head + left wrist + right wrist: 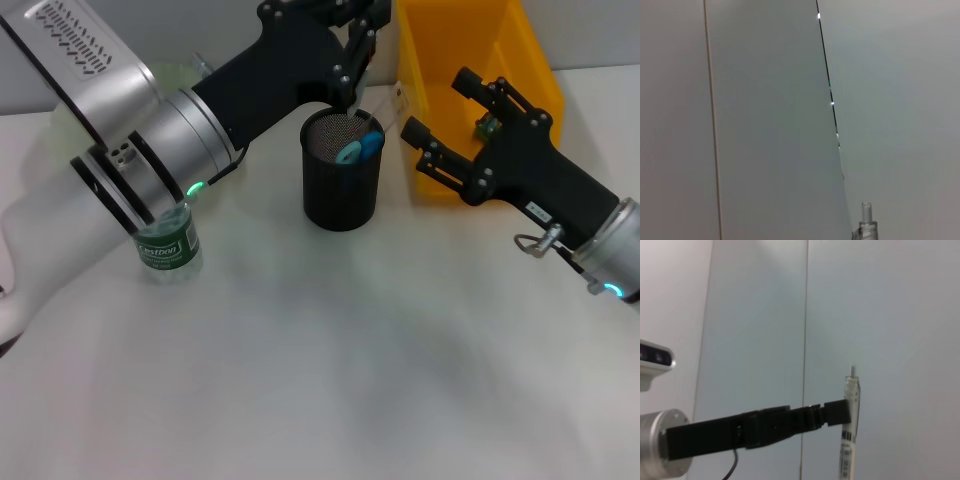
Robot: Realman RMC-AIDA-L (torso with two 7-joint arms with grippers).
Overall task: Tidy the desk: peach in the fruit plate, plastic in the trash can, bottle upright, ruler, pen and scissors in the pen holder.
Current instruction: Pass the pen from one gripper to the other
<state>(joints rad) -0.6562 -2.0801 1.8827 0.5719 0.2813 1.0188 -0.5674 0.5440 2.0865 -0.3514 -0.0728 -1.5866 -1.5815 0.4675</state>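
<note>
Left end effector (pixel 352 62) reaches over pen holder (pixel 342 185), clamping pen (pixel 850 430); right end effector (pixel 440 118) spread wide.

Illumination is diffuse and even, from overhead. The head view is moderately bright. The white table (pixel 330 370) shows broad, soft-edged grey shadows under both arms; no hard shadow lines appear. The silver casing of the left arm (pixel 110 110) carries mild glare at its upper face. The yellow bin (pixel 470 70) is saturated but not overexposed. The mesh holder (pixel 342 170) stays dark with little interior detail. The bottle (pixel 168 245) is slightly soft. Both wrist views show flat, pale wall panels with a cool cast. Small specular glints line the dark seam (pixel 830 85). The pen (pixel 850 425) appears blurred.
</note>
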